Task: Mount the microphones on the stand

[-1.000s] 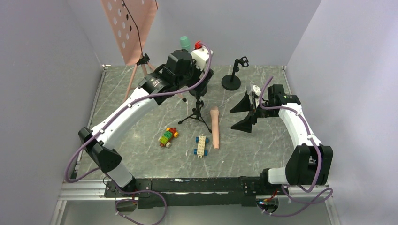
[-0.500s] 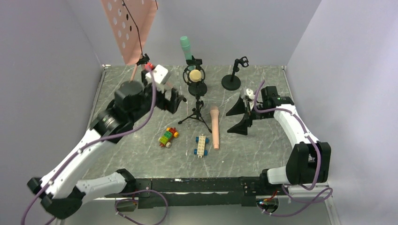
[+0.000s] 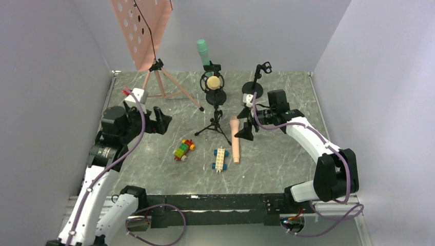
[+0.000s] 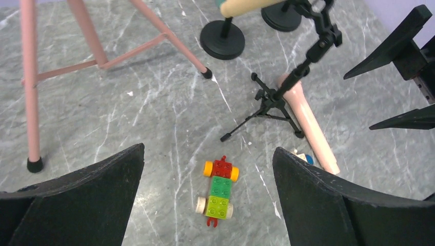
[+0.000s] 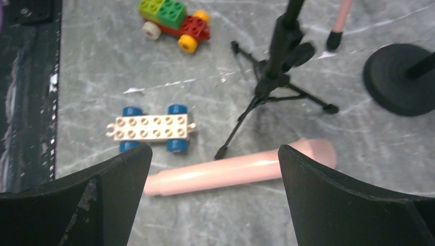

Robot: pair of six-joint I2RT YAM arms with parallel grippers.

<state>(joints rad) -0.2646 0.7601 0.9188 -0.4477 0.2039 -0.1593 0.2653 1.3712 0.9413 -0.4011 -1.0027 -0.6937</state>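
Note:
A salmon pink microphone (image 3: 235,139) lies flat on the table beside the black tripod stand (image 3: 216,121). My right gripper (image 3: 245,123) hovers open just over it; in the right wrist view the pink microphone (image 5: 231,171) lies crosswise between the spread fingers of that gripper (image 5: 214,149). A tan-yellow microphone (image 3: 213,82) sits in the clip above the tripod. A mint green microphone (image 3: 203,51) stands upright in a clip behind it. A round-base stand (image 3: 253,89) has nothing in its clip. My left gripper (image 3: 160,120) hangs open at the left, above a toy car (image 4: 218,192).
A green and red brick car (image 3: 183,149) and a white brick car with blue wheels (image 3: 220,159) lie left of the pink microphone. A pink music stand (image 3: 154,77) on three legs occupies the back left. Grey walls close in both sides.
The left arm has drawn back from the stands at the rear to the left side. The right gripper has moved left, from beside the pink microphone to over it.

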